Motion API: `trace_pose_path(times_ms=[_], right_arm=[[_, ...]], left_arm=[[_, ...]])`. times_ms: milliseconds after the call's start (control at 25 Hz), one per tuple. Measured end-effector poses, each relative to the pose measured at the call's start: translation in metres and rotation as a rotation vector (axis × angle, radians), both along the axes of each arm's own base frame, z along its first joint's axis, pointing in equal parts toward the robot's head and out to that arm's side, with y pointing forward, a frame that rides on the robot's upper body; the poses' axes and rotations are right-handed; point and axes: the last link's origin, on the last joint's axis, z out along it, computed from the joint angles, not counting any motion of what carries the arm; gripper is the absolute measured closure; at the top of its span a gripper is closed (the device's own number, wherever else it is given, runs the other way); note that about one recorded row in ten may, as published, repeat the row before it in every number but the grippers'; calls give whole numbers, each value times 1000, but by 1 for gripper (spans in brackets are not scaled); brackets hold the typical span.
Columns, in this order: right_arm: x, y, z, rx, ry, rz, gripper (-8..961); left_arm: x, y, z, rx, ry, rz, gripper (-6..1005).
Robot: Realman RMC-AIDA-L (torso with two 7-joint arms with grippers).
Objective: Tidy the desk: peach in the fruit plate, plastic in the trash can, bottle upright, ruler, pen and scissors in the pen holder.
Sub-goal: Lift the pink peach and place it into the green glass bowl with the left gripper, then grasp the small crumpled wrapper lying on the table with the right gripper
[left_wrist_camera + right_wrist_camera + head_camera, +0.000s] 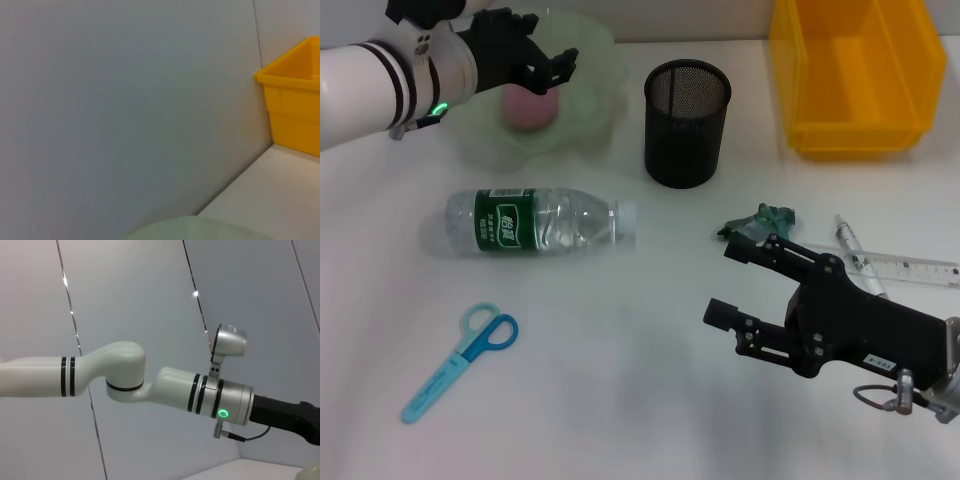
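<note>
Left gripper [556,68]: over the fruit plate [590,120] at the far left of the desk, fingers spread apart and holding nothing that I can see. My tips hang just above the peach.
Peach [530,108]: sits pink in the hollow of the green plate, partly hidden under my fingers. I judge this item placed; whether a pad is touching it I cannot tell.
Step in hand: as I read it, clearing off the plate after the drop. Best done by lifting straight up first, fingers kept wide, so nothing nudges the peach or drags the soft rim.
Right gripper [732,283]: held well above the near right of the desk, jaws wide and empty, pointing toward the middle. The plastic [760,222] lies just beyond its upper finger, crumpled and green.
Bottle [535,221]: on its side, mid-left, cap toward the pen holder [686,122]. Not yet upright.
Scissors [460,362]: flat, near left, well apart from the holder.
Ruler [910,268] and pen [858,258]: lying crossed at the right edge, partly behind my right arm.
Trash can [855,75]: yellow bin, far right; looks empty from here.
Caution: the bottle may roll if bumped, so keep my left elbow high on the way out.
</note>
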Motion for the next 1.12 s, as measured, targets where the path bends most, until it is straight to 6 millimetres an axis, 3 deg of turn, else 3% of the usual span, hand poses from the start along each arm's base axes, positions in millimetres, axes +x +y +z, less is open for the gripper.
trace_pose_path(times_ms=[240, 520, 560, 600, 880, 1120], right_arm=[[-2, 3, 0, 5, 1, 1, 199], [-2, 3, -2, 1, 1, -7, 200], [-2, 3, -2, 2, 1, -6, 200], [-2, 3, -2, 3, 0, -5, 200], [-1, 3, -2, 5, -1, -4, 201], [-1, 3, -1, 7, 0, -7, 201]], left_arm=[[5, -1, 12, -23, -103, 23, 384], [11, -15, 43, -135, -371, 21, 386], [15, -26, 54, -199, -464, -28, 387], [15, -26, 54, -199, -464, -28, 387], [15, -77, 75, -394, -637, -220, 389], [2, -138, 68, -630, -632, -408, 391]])
